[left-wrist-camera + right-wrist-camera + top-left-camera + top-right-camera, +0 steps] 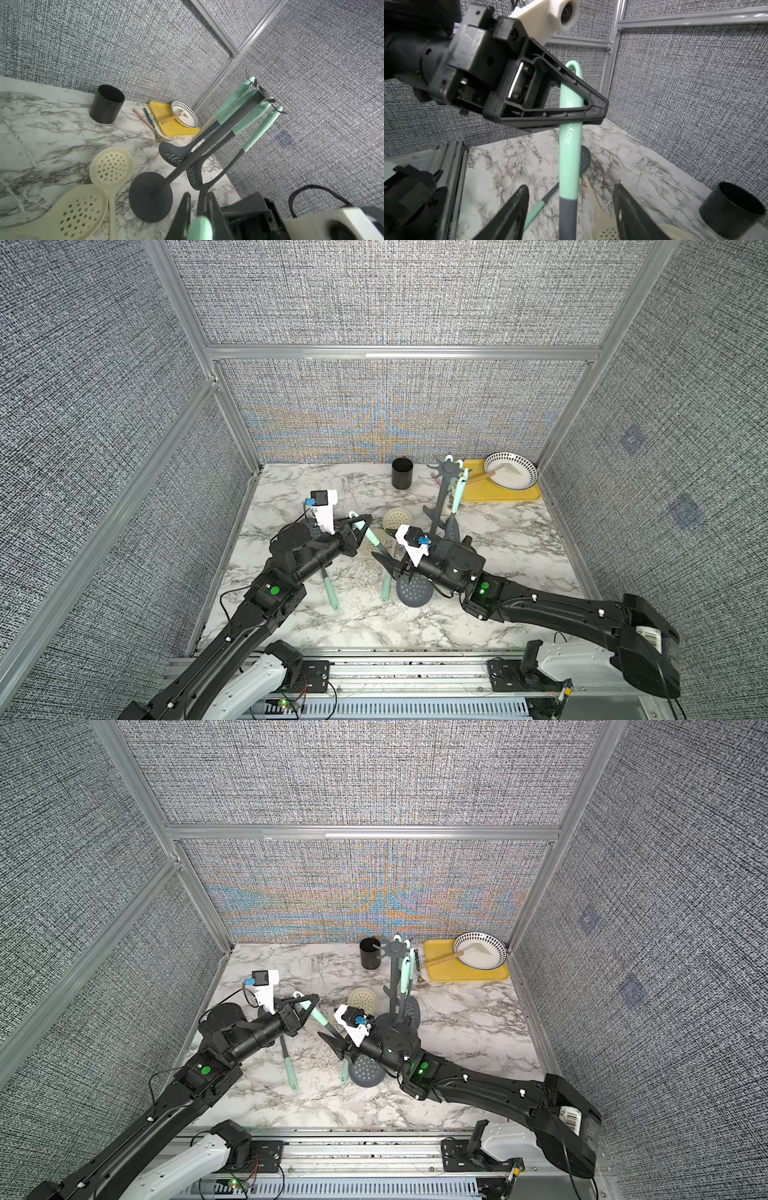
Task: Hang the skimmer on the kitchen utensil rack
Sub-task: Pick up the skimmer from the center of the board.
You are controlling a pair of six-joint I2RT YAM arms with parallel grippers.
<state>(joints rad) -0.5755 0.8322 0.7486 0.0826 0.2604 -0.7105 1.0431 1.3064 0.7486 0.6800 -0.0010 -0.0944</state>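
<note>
The skimmer has a mint handle (pixel 570 145) and a round dark grey holed head (pixel 413 593) (pixel 365 1071). My left gripper (pixel 368 520) (pixel 313 1000) (pixel 199 199) is shut on the mint handle near its loop end, and it also shows in the right wrist view (pixel 596 110). My right gripper (pixel 384 564) (pixel 330 1044) (pixel 570 186) stands open, its jaws apart on either side of the handle without touching it. The kitchen utensil rack (pixel 451 466) (pixel 397 948) (pixel 150 197) stands behind the right arm. Several mint-handled utensils hang from its hooks.
Two cream skimmers (pixel 397 518) (pixel 112 166) lie between the arms. Two mint-handled utensils (pixel 332 593) (pixel 386 589) lie on the marble. A black cup (pixel 402 472) stands at the back. A yellow tray (pixel 503 493) holding a bowl (pixel 511 470) fills the back right corner.
</note>
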